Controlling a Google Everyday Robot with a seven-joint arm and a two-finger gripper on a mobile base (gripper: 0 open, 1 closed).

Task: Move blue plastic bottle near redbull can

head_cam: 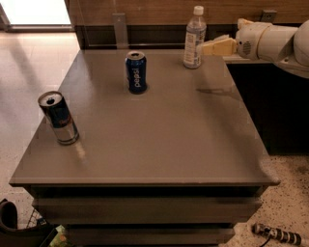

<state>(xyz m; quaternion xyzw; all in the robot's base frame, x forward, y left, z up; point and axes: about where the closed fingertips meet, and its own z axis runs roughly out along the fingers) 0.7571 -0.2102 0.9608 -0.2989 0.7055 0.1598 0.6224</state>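
The blue plastic bottle (194,37) is clear, with a white cap and a pale label. It stands upright at the far right of the grey table (159,140). The redbull can (59,118) is slim and silver-blue and stands near the table's left edge, far from the bottle. My gripper (206,47) reaches in from the right at the height of the bottle's label, with its tip just right of the bottle. I cannot tell if it touches the bottle.
A dark blue Pepsi can (136,72) stands at the back middle of the table, between the bottle and the redbull can. A wooden wall (145,9) runs behind the table. A dark cabinet (275,101) stands to the right, under my arm.
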